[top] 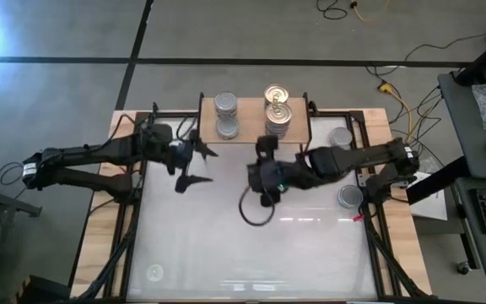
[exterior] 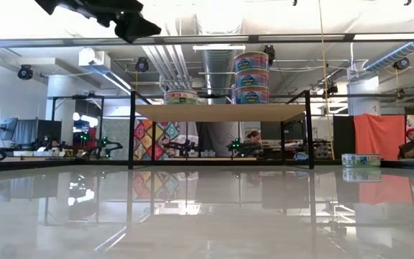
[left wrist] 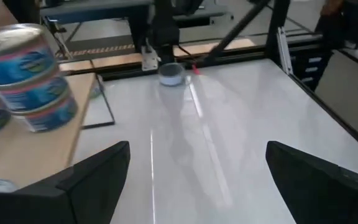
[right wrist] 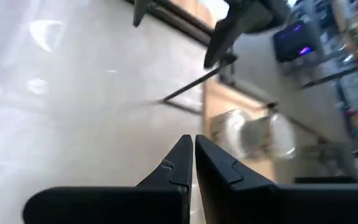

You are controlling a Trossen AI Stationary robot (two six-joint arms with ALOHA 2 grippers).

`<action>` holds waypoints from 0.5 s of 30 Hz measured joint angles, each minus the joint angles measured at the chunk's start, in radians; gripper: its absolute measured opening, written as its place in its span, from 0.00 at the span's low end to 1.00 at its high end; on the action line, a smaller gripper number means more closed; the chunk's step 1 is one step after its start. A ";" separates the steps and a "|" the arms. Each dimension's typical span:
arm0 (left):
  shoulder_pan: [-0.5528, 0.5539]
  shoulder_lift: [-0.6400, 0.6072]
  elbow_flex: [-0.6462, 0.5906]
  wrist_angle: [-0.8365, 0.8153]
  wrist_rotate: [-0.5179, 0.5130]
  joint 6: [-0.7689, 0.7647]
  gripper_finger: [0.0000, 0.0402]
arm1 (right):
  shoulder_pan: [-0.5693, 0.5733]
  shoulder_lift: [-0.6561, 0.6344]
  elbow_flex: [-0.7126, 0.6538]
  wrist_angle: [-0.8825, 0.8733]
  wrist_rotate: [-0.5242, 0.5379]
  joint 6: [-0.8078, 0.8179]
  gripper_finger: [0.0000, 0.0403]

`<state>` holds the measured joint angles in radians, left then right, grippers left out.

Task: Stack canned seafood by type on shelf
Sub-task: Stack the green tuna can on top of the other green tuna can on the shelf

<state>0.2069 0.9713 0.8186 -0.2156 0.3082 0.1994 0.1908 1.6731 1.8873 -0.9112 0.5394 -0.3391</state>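
Tins [top: 339,197] on the desk's [top: 251,253] right side, apart from the far shelf [top: 254,127], look stiff, smooth and fairly heavy, best pinched across the rim by the wide, empty left end effector [top: 194,165]; the right end effector [top: 261,145] is closed, empty.
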 joint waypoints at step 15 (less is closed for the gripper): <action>-0.302 0.004 -0.127 0.012 -0.116 -0.175 0.89 | 0.242 -0.009 -0.259 -0.545 -0.081 1.098 0.03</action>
<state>-0.0951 0.9753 0.6916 -0.2034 0.1926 0.0244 0.4326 1.6642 1.6283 -1.4564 0.4582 0.7591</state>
